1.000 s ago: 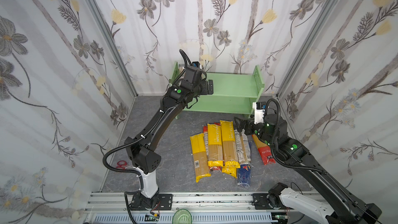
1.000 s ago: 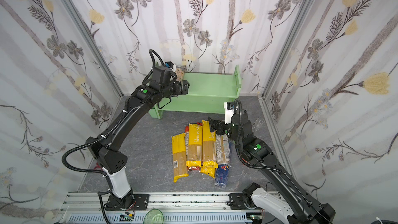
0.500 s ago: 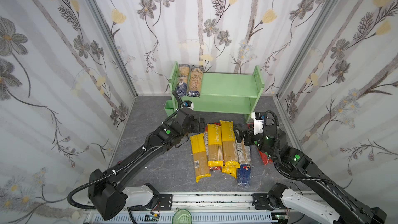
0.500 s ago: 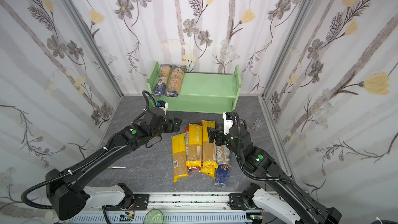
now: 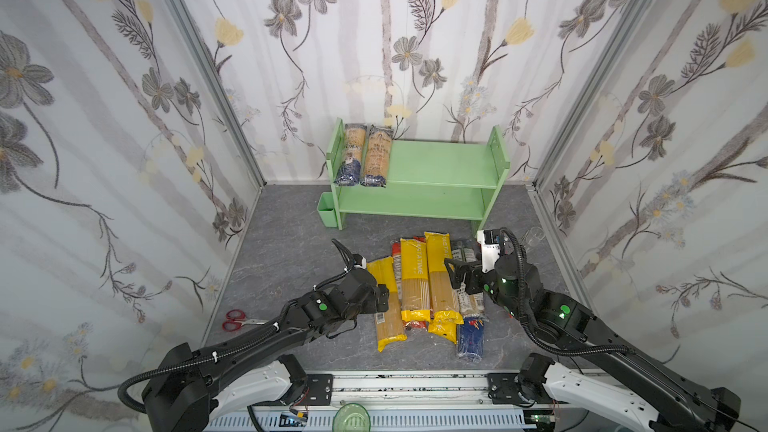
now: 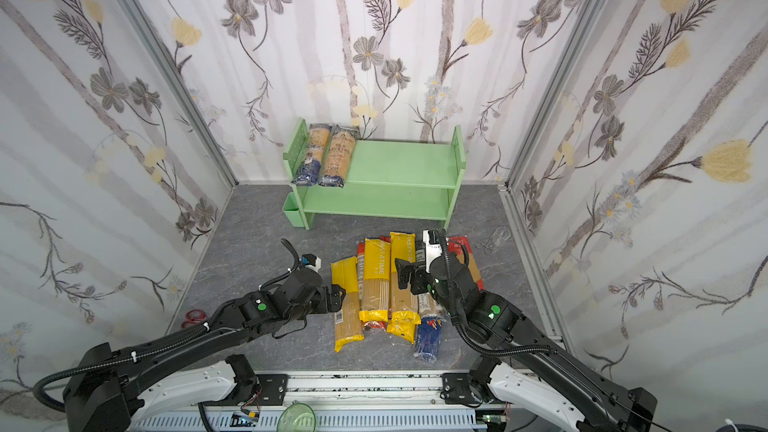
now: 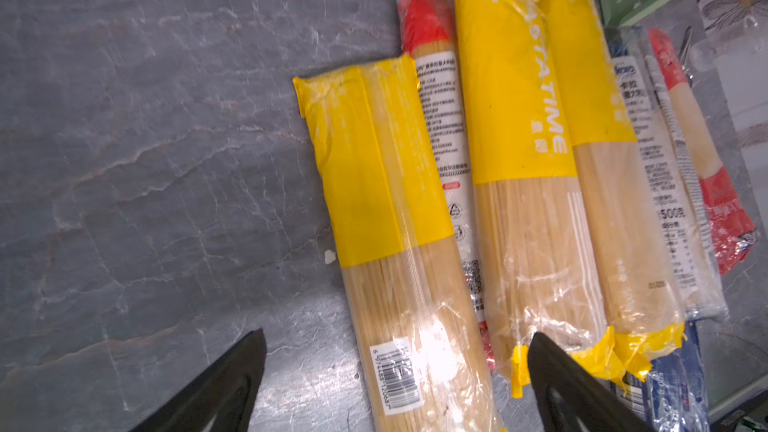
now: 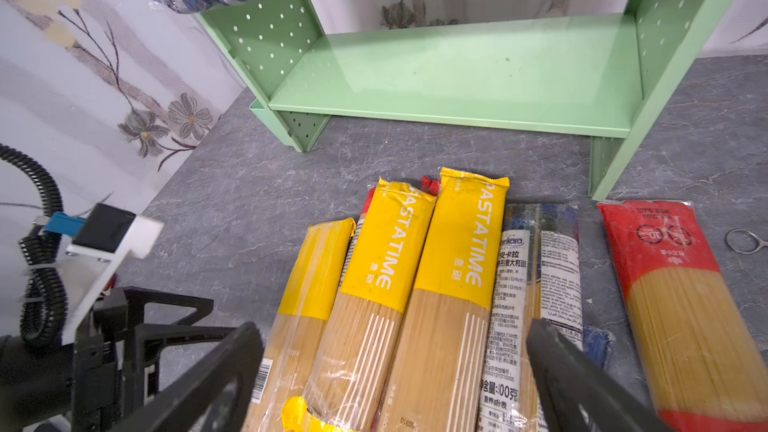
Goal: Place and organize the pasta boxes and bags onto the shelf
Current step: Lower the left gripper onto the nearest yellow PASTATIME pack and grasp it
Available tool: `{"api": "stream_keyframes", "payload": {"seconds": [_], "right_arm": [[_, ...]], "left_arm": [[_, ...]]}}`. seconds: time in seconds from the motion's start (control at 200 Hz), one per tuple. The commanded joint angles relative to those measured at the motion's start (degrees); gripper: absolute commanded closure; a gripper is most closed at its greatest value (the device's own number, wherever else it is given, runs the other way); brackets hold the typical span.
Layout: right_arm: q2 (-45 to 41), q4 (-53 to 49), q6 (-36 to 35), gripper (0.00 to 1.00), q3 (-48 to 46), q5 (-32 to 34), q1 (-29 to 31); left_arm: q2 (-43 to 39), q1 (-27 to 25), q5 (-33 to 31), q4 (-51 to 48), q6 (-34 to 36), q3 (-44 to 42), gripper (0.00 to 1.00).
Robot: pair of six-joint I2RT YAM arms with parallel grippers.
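A pair of red-handled scissors is lying on the grey, stone-patterned tabletop near its left edge. A small green square cup is standing toward the back left. On the right side, a small clear glass is sitting near the wall, with a thin metal scissor-like tool lying just beside it. A round, see-through green dish is sitting at the very front by the metal rail. Flowered wallpaper is covering the walls.
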Motion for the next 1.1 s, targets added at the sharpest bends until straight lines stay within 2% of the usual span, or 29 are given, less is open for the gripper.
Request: {"api": "stream_keyframes", "payload": {"seconds": [0.0, 0.115, 0.345, 0.645, 0.789, 0.994, 1.014, 1.094], "right_arm": [[0.3, 2.3, 1.2, 0.00, -0.8, 1.3, 0.2], [0.5, 3.3, 1.1, 0.00, -1.7, 1.3, 0.2], [1.2, 5.9, -0.2, 0.00, -3.9, 1.0, 0.2], [2.7, 7.6, -1.9, 0.00, -4.4, 1.6, -0.2], [2.7, 8.1, -2.5, 0.00, -4.9, 1.5, -0.9], [2.2, 8.7, -3.3, 0.00, -5.7, 0.7, -1.4], [2.2, 8.7, -3.3, 0.00, -5.8, 0.5, -3.1], [2.3, 9.0, -3.6, 0.00, -6.0, 0.0, -3.7]], "left_arm": [[0.2, -0.7, -0.1, 3.1, -3.7, -1.3, 0.00], [2.4, -1.7, 2.1, 4.6, -4.2, -1.8, 0.00], [10.4, -5.1, 2.1, 5.2, -5.1, -1.5, 0.00], [18.6, -5.6, 2.0, 5.6, -4.2, 1.2, 0.00], [23.6, -5.6, 2.3, 5.6, -3.1, 3.3, 0.07], [27.4, -5.6, 1.3, 5.5, -1.3, 5.4, 0.24], [27.5, -5.5, 1.1, 5.5, -1.1, 5.5, 0.26], [27.9, -4.8, 0.7, 5.2, 0.1, 5.5, 0.33]]}}
